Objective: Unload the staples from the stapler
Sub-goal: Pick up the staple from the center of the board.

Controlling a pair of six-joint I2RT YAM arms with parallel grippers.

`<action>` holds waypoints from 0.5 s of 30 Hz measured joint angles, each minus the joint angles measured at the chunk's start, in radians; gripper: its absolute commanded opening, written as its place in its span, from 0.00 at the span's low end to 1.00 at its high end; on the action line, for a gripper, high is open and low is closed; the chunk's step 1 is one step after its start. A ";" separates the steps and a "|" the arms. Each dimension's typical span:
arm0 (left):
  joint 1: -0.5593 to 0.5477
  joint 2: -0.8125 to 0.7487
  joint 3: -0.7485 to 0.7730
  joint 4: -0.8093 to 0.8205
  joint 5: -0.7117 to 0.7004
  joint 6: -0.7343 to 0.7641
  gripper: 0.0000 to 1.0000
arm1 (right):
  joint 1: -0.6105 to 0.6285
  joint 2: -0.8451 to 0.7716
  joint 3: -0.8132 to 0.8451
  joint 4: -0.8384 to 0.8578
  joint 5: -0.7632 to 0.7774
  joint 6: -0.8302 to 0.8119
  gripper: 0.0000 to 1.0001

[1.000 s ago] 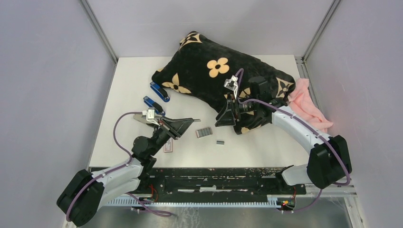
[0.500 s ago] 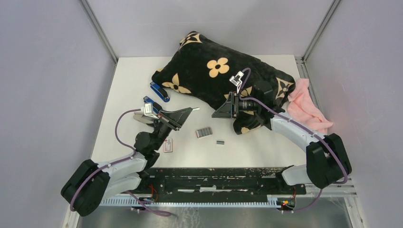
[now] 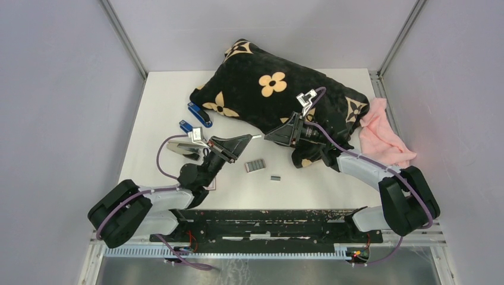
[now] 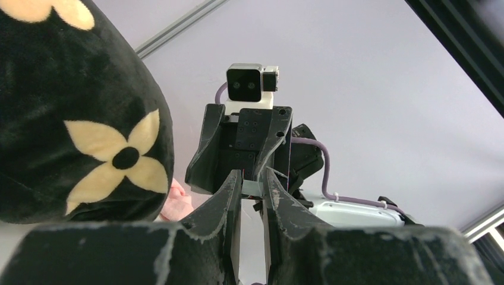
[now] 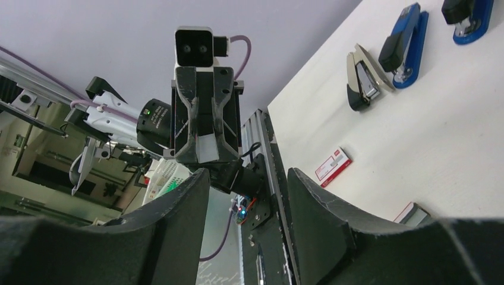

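Pinching staples (image 3: 256, 136) in left end effector (image 3: 248, 139).

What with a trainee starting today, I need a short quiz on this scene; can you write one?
1. True or false: both hands are open.
2. How many blue staplers lie on the table?
3. Where are the loose staples? A on the pillow; B on the table, between the arms; C on the pink cloth.
Key: 1 false, the left hand is shut on a thin metal strip and only the right hand is open; 2 two; 3 B.
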 measured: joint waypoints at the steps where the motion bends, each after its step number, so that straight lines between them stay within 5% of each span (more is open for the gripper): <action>1: -0.005 0.003 0.001 0.006 -0.003 0.000 0.07 | 0.000 -0.001 -0.004 0.019 0.005 0.008 0.57; 15: -0.068 0.053 0.035 0.040 -0.051 -0.001 0.07 | 0.032 -0.008 -0.049 0.264 0.022 0.021 0.58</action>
